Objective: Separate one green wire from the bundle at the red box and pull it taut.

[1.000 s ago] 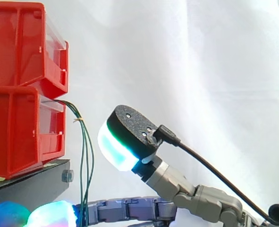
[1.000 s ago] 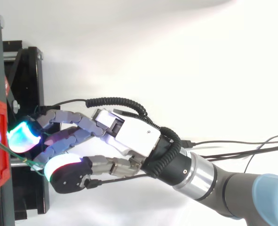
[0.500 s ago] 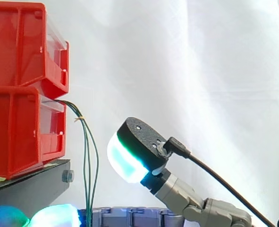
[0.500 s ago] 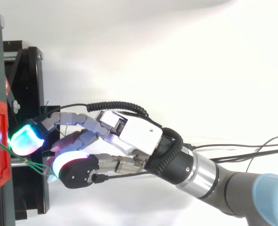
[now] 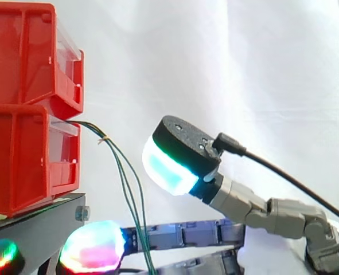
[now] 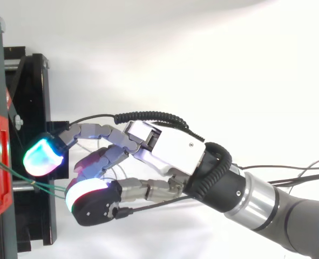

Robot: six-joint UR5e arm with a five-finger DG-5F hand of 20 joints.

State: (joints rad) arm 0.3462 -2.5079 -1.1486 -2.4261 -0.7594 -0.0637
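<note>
The hand [image 6: 170, 154] is showing a white housing and grey segmented fingers [image 6: 102, 132]. Its thick pads [image 6: 40, 162] are glowing cyan, green and magenta beneath black speckled backs carrying small screws. The arm [image 6: 256, 197] is displaying a polished silver ring, a dark grey tube and a pale blue cap.

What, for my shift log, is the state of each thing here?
hand, at the wires, beside the stand; grip unclear
wires, bunched, slanting from lower bin down toward hand, slightly bowed
lower bin, on stand, wires leaving its front
upper bin, stacked on lower bin
stand, bearing both bins
</note>
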